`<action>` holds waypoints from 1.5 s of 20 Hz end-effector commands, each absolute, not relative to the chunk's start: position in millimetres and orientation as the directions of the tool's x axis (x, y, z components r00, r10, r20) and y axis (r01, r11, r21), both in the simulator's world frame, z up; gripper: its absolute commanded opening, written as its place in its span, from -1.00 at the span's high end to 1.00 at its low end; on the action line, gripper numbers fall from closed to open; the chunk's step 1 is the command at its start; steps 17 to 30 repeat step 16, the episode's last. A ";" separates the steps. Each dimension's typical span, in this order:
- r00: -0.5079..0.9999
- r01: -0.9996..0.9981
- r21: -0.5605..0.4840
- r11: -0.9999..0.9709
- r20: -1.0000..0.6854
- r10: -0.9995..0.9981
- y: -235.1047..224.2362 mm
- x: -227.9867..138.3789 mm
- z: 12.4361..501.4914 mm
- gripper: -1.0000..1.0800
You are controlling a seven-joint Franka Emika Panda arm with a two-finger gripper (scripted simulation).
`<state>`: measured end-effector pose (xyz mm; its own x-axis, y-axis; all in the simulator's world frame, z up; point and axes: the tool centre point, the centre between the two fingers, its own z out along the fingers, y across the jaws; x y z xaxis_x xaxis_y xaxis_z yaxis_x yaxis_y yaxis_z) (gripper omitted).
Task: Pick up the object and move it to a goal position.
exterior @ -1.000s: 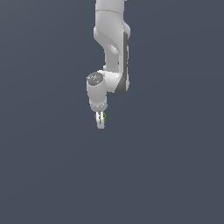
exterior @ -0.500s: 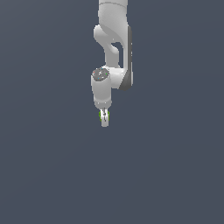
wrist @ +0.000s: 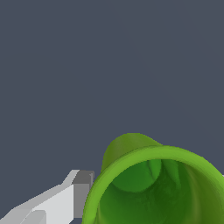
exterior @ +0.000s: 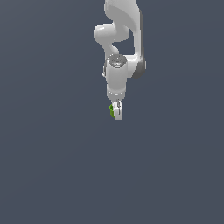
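Note:
The object point(exterior: 112, 111) is a small bright green lump held at the tip of the white arm, near the middle of the exterior view. My gripper point(exterior: 116, 112) points straight down and is shut on it, with the green showing on the exterior view's left side of the white fingers point(exterior: 118, 113). In the wrist view the object point(wrist: 153, 183) fills the foreground as a hollow green cup with a thick rim. One white finger point(wrist: 61, 201) with a grey pad lies against its side; the other finger is hidden behind it.
The white arm point(exterior: 120, 48) comes down from the upper edge of the exterior view. Around and below it lies only a flat dark grey-blue ground point(exterior: 52, 166).
The arm has shifted toward the exterior view's right, carrying the green object along in the shut gripper. The wrist has turned as well.

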<state>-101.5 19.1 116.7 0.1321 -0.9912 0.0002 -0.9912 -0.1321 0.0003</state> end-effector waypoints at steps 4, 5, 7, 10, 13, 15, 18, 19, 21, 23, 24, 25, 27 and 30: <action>0.131 -0.991 0.000 -0.131 0.002 -0.991 55.3 -102.6 148.2 1.00; 0.131 -0.991 0.000 -0.131 0.002 -0.991 60.7 -102.7 152.8 1.00; 0.131 -0.991 0.000 -0.131 0.002 -0.991 70.2 -102.8 160.9 1.00; 0.132 -0.991 0.000 -0.132 0.002 -0.991 81.4 -102.7 170.2 1.00; 0.132 -0.991 0.000 -0.132 0.002 -0.991 88.4 -102.2 175.9 1.00; 0.132 -0.991 0.000 -0.132 0.001 -0.991 90.7 -101.8 177.5 1.00; 0.132 -0.991 0.000 -0.132 0.000 -0.991 90.9 -101.7 177.6 1.00; 0.132 -0.991 0.000 -0.132 0.000 -0.991 90.9 -101.7 177.6 1.00; 0.132 -0.991 0.000 -0.132 0.000 -0.991 90.9 -101.7 177.6 1.00; 0.132 -0.991 0.000 -0.132 0.000 -0.991 90.9 -101.7 177.6 1.00; 0.132 -0.991 0.000 -0.132 0.000 -0.991 90.9 -101.7 177.6 1.00; 0.132 -0.991 0.000 -0.132 0.000 -0.991 90.9 -101.7 177.6 1.00; 0.132 -0.991 0.000 -0.132 0.000 -0.991 90.9 -101.7 177.6 1.00; 0.132 -0.991 0.000 -0.132 0.000 -0.991 90.9 -101.7 177.6 1.00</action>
